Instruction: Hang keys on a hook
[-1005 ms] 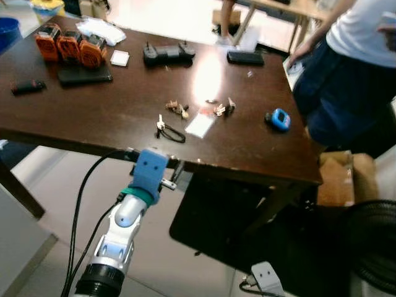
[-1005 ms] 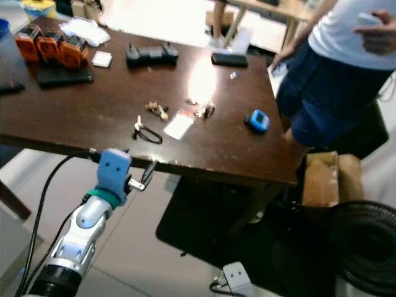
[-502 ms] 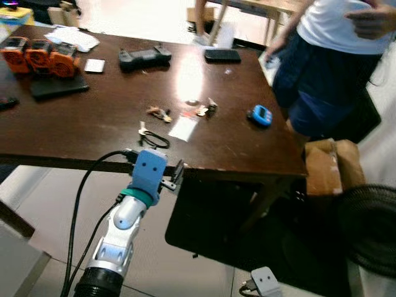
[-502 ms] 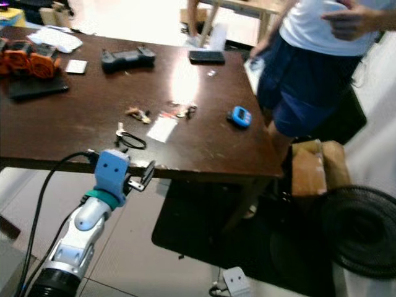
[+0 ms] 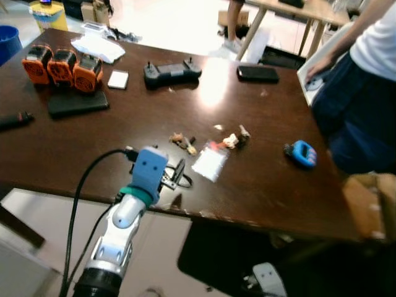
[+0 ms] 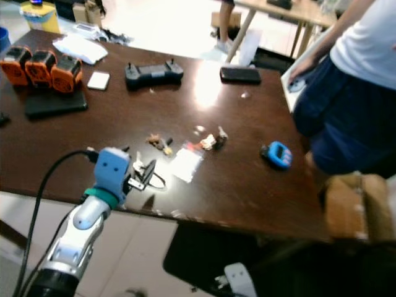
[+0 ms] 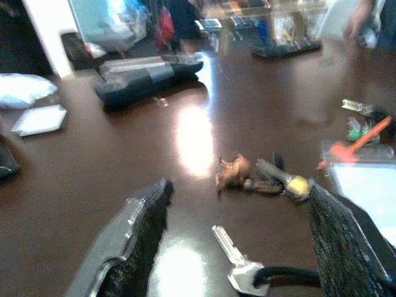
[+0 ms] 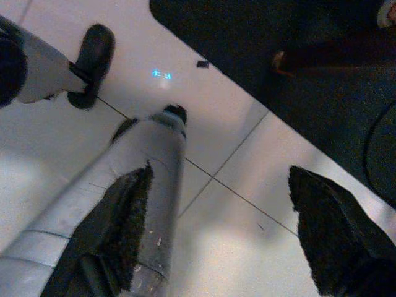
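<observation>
**Reaching for the key at the tabletop's near edge**

Hovering over the near edge of the dark brown tabletop point(image 5: 93, 133), the left gripper point(image 7: 238, 247) has its fingers point(image 7: 133, 238) spread wide with nothing held between them. The key point(image 7: 238, 263), silver with a black loop on its head, lies flat on the wood between those fingers, untouched as far as the wrist view shows. Just beyond the key sits a small brown trinket point(image 7: 234, 170), and beside that a white card point(image 5: 210, 164). Farther from the key, a black controller point(image 5: 172, 70) and three orange battery packs point(image 5: 62, 65) rest toward the far side. A small blue device lies well apart from the key, near a person point(image 5: 362, 93) standing at the table's corner. The right gripper point(image 8: 216, 223) hangs above the pale tiled floor point(image 8: 247, 167), fingers apart and empty.
</observation>
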Tool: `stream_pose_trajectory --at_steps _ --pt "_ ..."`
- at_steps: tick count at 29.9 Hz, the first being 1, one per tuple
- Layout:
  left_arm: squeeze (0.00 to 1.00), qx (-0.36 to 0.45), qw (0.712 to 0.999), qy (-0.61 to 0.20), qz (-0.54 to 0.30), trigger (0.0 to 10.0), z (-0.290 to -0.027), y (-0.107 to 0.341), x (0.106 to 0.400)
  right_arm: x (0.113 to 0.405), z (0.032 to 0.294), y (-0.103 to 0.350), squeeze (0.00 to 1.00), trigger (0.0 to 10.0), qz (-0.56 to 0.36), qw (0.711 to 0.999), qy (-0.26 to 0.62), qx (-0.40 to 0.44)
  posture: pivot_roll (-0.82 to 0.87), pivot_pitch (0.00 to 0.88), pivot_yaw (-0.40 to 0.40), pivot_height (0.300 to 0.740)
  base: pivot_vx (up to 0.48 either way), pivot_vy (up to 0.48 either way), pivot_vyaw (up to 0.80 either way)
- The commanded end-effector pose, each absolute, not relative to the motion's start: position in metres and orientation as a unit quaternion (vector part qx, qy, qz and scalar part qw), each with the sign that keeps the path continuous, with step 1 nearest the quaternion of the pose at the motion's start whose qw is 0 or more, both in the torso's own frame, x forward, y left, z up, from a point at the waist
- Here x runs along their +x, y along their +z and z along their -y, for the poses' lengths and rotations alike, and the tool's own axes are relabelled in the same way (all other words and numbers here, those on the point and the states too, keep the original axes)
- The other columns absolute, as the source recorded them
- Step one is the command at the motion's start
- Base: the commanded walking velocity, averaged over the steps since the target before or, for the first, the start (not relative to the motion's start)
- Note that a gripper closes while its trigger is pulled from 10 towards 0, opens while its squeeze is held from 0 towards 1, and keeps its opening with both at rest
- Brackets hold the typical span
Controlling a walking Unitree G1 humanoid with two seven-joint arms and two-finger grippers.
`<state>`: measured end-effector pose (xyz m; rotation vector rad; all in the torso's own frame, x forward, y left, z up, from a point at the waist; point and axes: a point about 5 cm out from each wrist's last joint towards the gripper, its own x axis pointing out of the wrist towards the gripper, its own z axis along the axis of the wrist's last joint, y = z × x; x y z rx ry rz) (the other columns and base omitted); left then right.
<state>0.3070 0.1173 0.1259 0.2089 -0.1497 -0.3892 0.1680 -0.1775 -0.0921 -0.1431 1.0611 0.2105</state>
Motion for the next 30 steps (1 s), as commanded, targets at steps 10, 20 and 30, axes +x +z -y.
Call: stream_pose_trajectory --at_steps 10,20,30 --pt "0.00 0.131 0.966 -0.221 -0.012 10.0 -0.122 0.105 0.300 0.154 0.186 -0.097 0.00 10.0 -0.525 0.843 0.093 -0.071 0.19 0.077 -0.036 0.740 0.000 0.000 0.00" --pt "0.00 0.165 0.946 -0.259 -0.105 10.0 -0.139 0.091 0.290 0.152 0.187 -0.098 0.00 10.0 -0.528 0.840 0.095 -0.076 0.19 0.080 -0.039 0.740 0.000 0.000 0.00" --pt "0.00 0.182 0.917 -0.322 -0.152 10.0 -0.138 0.080 0.277 0.153 0.187 -0.098 0.00 10.0 -0.528 0.840 0.098 -0.082 0.19 0.076 -0.041 0.740 0.000 0.000 0.00"
